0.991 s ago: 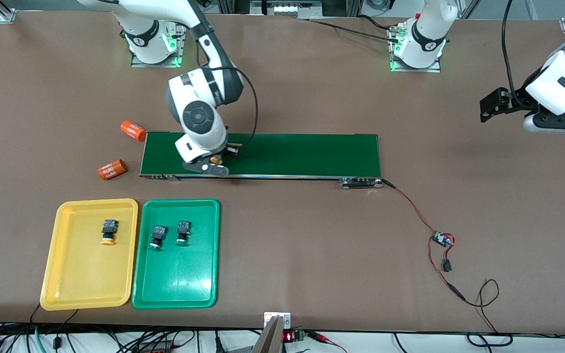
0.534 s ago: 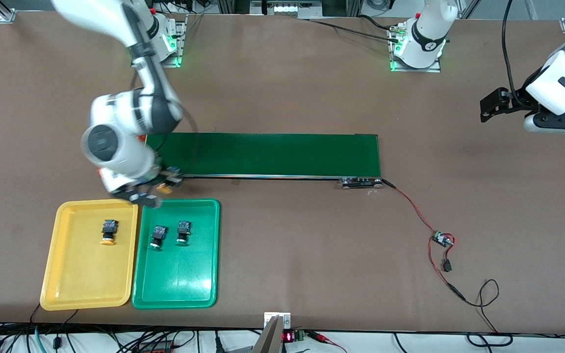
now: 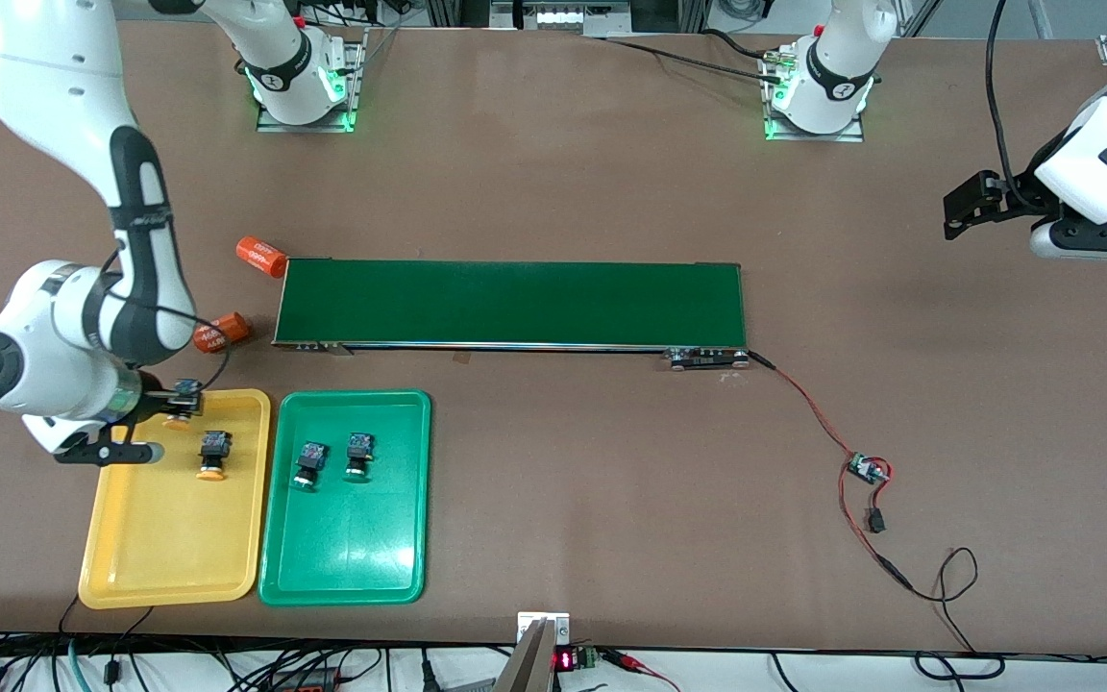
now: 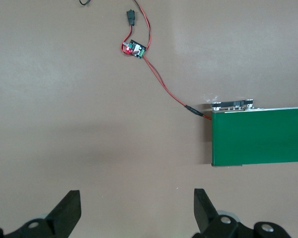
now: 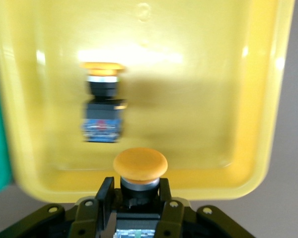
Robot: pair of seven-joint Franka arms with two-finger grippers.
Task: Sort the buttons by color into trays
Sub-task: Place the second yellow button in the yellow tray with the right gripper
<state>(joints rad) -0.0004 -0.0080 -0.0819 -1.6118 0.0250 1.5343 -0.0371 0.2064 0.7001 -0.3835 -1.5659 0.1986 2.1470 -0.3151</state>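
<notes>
My right gripper [image 3: 172, 411] is shut on a yellow-orange button [image 3: 179, 404] and hangs over the yellow tray [image 3: 159, 548], at the tray's edge nearest the belt. In the right wrist view the button's cap [image 5: 140, 166] sticks out past the fingers [image 5: 105, 196], and a second yellow-orange button [image 5: 104, 106] lies in the yellow tray [image 5: 203, 99]. That lying button [image 3: 213, 454] also shows from the front. Two green buttons [image 3: 309, 463] [image 3: 357, 455] lie in the green tray [image 3: 347, 557]. My left gripper [image 3: 959, 213] waits open over bare table at the left arm's end, its fingers [image 4: 69, 210] wide apart.
A long dark-green belt [image 3: 515, 303] lies across the middle of the table. Two orange cylinders [image 3: 260, 257] [image 3: 222, 332] lie at its end toward the right arm. A small circuit board [image 3: 869, 469] with red wire trails from the belt's left-arm end.
My right arm has swung from the belt toward the right arm's end of the table, carrying the yellow-orange button over the yellow tray's edge. The left arm has barely moved.
</notes>
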